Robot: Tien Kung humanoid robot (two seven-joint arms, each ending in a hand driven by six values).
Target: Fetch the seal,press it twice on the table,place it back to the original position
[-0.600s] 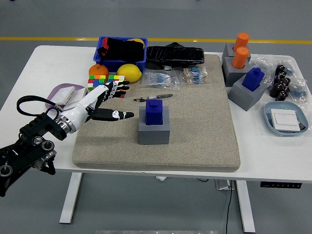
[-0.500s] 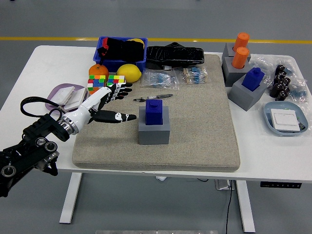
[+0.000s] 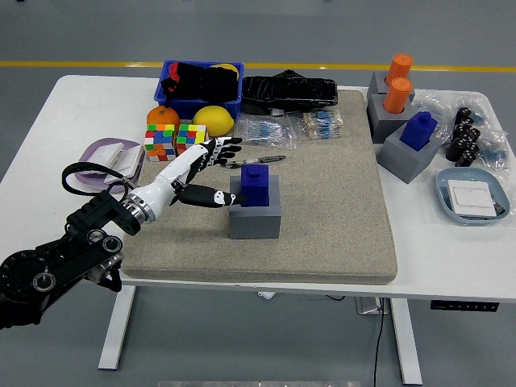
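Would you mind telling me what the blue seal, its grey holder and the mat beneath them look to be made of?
Blue seal: probably matte moulded plastic, evenly coloured. Grey holder: matte plastic or resin, plain flat faces. Mat: seemingly felt or foam, with a speckled beige, slightly fuzzy surface.

Bright, even overhead light, soft shadows, sharp focus, no glare or blur.
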